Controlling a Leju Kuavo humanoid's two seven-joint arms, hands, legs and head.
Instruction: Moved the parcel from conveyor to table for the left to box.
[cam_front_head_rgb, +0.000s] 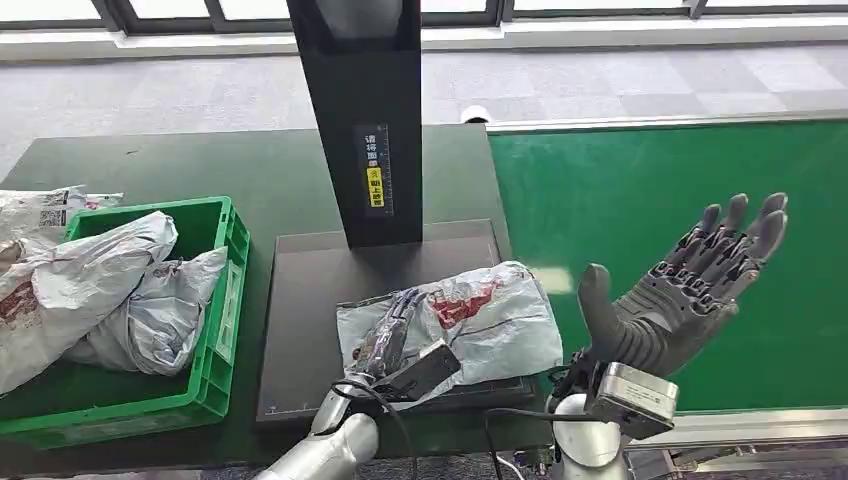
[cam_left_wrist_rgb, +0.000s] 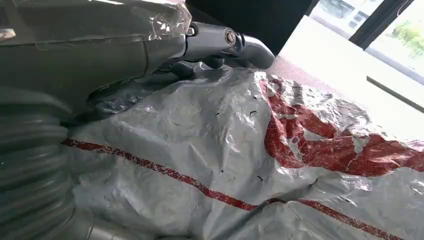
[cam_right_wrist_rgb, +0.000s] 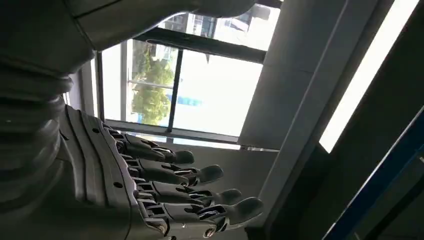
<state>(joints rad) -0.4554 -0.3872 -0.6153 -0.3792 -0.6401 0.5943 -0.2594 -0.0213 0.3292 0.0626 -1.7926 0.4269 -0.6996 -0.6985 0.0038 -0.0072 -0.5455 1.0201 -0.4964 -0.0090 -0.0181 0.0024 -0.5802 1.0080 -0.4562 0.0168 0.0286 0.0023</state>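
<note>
A grey plastic parcel (cam_front_head_rgb: 485, 320) with red print lies on the black platform (cam_front_head_rgb: 300, 300) of the table. My left hand (cam_front_head_rgb: 388, 338) rests flat on the parcel's left part, fingers stretched out along it and not wrapped around it. In the left wrist view the thumb (cam_left_wrist_rgb: 227, 40) reaches over the crinkled parcel (cam_left_wrist_rgb: 240, 150). My right hand (cam_front_head_rgb: 690, 290) hovers palm up over the green conveyor (cam_front_head_rgb: 640, 190), right of the parcel, fingers spread and holding nothing. The right wrist view shows the same hand (cam_right_wrist_rgb: 150, 185) against windows.
A green crate (cam_front_head_rgb: 228, 290) at the left of the dark table (cam_front_head_rgb: 150, 170) holds several grey parcels (cam_front_head_rgb: 100, 290). A black upright post (cam_front_head_rgb: 365, 120) rises from the back of the platform. The conveyor belt's near edge runs just below my right hand.
</note>
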